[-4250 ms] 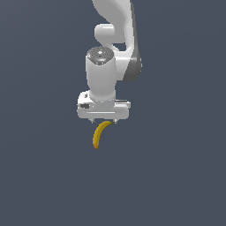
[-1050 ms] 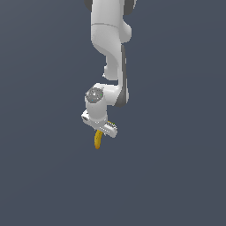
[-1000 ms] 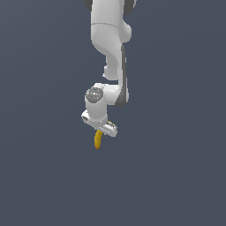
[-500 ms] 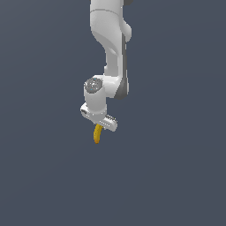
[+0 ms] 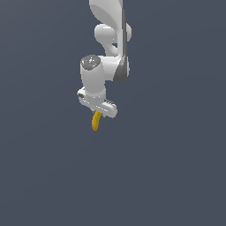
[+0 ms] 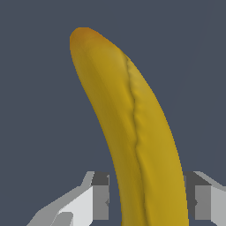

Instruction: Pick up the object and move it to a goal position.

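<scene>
The object, a small curved yellow banana [image 5: 95, 122] with an orange-brown tip, hangs in the air below my white gripper [image 5: 99, 114]. In the exterior view only its lower part shows under the hand, its upper end hidden between the fingers. The wrist view is filled by the banana [image 6: 132, 132], which runs away from the camera to its darker tip. My gripper [image 6: 150, 201] is shut on the banana, with one grey finger pad [image 6: 100, 196] on each side of it.
The white arm [image 5: 110, 35] comes down from the top of the exterior view. Around it there is only a plain dark grey-blue background.
The arm has carried the banana upward and slightly toward the exterior view's left, and the hand has turned about its axis. The grip on the banana is unchanged.
</scene>
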Robot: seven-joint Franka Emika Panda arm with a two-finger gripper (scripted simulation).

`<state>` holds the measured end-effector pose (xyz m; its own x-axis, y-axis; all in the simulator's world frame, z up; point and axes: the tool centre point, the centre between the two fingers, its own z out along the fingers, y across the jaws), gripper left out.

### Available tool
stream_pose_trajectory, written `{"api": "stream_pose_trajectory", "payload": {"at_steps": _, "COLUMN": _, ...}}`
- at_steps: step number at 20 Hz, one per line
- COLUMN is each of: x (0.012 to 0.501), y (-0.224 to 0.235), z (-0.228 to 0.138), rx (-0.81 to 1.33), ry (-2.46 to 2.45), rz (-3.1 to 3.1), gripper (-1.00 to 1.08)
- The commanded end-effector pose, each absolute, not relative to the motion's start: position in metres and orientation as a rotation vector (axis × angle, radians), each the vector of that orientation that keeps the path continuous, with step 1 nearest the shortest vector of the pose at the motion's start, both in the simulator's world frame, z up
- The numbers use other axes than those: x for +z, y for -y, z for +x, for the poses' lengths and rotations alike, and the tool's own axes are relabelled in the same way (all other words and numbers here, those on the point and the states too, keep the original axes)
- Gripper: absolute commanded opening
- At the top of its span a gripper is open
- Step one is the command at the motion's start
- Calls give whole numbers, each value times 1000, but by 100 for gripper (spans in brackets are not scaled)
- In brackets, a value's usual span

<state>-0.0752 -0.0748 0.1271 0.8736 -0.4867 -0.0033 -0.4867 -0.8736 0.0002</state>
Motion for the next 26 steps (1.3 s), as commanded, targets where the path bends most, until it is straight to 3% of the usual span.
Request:
{"api": "stream_pose_trajectory", "payload": {"at_steps": 1, "x": 149, "y": 76, "z": -84, "rx": 2, "ry": -790, "rz": -3040, "gripper": -100}}
{"api": "stream_pose_trajectory", "payload": {"at_steps": 16, "x": 270, "y": 81, "z": -133, "rx": 0, "ry": -789, "rz": -3042, "gripper": -100}}
{"api": "stream_pose_trajectory", "payload": {"at_steps": 26, "x": 312, "y": 83, "z": -148, "rx": 0, "ry": -788, "rz": -3042, "gripper": -100}}
